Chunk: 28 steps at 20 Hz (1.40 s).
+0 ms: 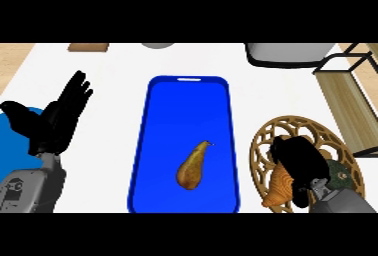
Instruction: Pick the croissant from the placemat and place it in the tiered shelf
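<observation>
The golden-brown croissant (pixel 278 186) lies on the round woven placemat (pixel 263 136) at the lower right. My right hand (pixel 301 159) sits right over it, fingers curled down round its right side and hiding part of it. The tiered shelf (pixel 344 99), with pale wooden boards in a black frame, stands at the right edge, beyond the placemat. My left hand (pixel 60 116) rests open at the left with its fingers pointing up, away from the croissant.
A long blue tray (pixel 184 100) fills the middle of the counter, with a brown pear (pixel 190 167) lying in it. A blue round thing (pixel 10 136) shows at the left edge. A grey pot (pixel 288 53) and a wooden board (pixel 88 47) stand at the back.
</observation>
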### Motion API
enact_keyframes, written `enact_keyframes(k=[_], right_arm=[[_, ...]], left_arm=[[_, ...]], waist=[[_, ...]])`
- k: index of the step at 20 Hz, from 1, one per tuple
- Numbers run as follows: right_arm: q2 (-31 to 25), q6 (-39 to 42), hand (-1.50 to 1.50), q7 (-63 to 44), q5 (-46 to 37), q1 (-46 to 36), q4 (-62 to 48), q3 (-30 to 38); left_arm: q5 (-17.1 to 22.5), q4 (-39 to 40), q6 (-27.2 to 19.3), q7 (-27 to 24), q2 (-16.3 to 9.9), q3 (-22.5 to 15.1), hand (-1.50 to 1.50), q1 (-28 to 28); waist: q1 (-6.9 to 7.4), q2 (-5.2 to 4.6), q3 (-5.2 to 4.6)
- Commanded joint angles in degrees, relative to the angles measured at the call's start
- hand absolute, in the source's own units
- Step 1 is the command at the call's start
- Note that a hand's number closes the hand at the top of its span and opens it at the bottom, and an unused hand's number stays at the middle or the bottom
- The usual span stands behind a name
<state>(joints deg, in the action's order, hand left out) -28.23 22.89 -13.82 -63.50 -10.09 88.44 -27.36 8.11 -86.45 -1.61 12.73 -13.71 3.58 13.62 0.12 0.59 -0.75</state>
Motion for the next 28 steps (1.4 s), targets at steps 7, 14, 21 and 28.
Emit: enact_keyframes(k=[7, 14, 21, 28], right_arm=[[25.39, -6.0, 1.5, -19.22, 1.8, -1.68, -2.3, 5.2], [28.02, -21.91, 1.5, -29.38, 10.92, -10.11, 4.45, 6.98], [28.19, -25.31, 1.5, -39.07, 3.96, -20.2, 14.42, 9.52], [26.59, -18.95, 1.5, -48.27, 2.17, -28.69, 20.66, 17.98]], left_arm=[[0.37, 0.99, 0.49, 0.12, -0.19, 1.08, 0.0, 1.9], [-0.19, 0.95, 0.1, 1.19, 0.12, 0.48, 0.0, 3.17], [-1.52, 3.07, -0.15, -2.61, 1.07, 0.51, 0.0, 1.41], [-0.73, -2.33, 0.6, 0.04, 0.61, 0.59, 0.0, -2.35]], waist=[[0.58, -0.9, 0.81], [0.95, -0.55, 0.88], [-0.49, -0.41, 0.7], [0.09, -0.36, 0.73]])
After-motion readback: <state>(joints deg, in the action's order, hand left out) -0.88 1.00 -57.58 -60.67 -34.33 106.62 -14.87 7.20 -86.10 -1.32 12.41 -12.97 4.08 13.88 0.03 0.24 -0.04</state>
